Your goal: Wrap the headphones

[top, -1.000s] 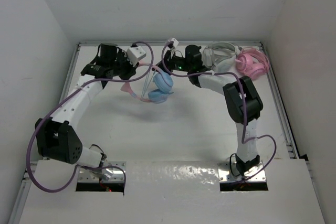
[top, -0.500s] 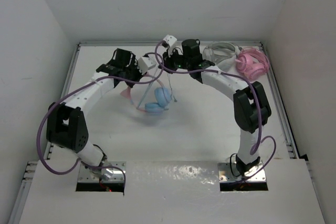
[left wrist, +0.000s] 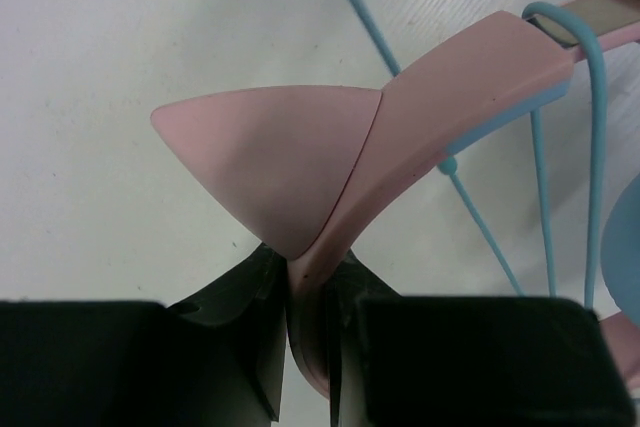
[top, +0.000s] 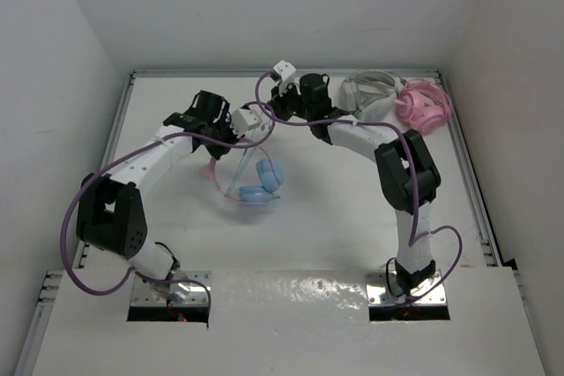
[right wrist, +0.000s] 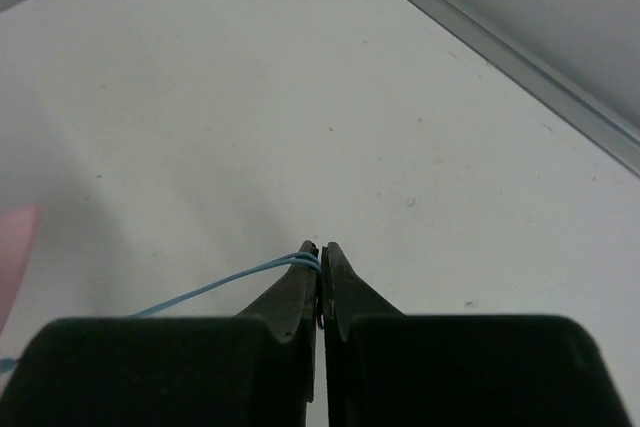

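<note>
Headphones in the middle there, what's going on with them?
Both arms are working on the blue-and-pink headphones. The left gripper is shut on the pink headband, and the right gripper pinches their thin blue cable. The all-pink headphones and grey-white headphones sit untouched in the far right corner.

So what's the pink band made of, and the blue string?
The pink headband looks like smooth matte plastic: even colour, with a crisp seam. The blue cable is probably rubber-coated: it is thin, slightly glossy, and bends in curves.
</note>
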